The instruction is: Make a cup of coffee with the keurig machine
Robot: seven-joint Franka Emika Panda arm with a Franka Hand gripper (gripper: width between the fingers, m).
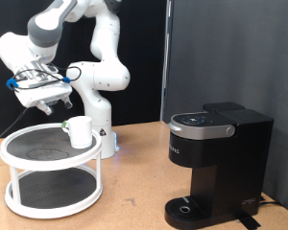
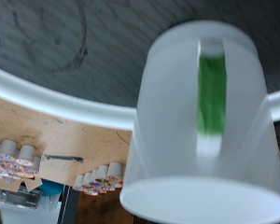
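Note:
The plain white cup (image 1: 80,131) stands upright on the dark top shelf of a white two-tier round stand (image 1: 29,163), near the shelf's edge on the exterior view's right. In the wrist view the cup (image 2: 205,121) fills much of the frame's right half, blurred, with a green strip showing on it. My gripper (image 1: 54,107) hangs just above the shelf, up and to the exterior view's left of the cup, apart from it. Its fingers look spread and hold nothing. The black keurig machine (image 1: 216,163) stands on the wooden table at the exterior view's right, lid down.
The stand's white rim (image 2: 56,101) curves across the wrist view. Beyond it, several small white pods (image 2: 101,175) lie in rows on the wooden table. The robot's white base (image 1: 101,129) stands right behind the stand. A grey backdrop hangs behind the machine.

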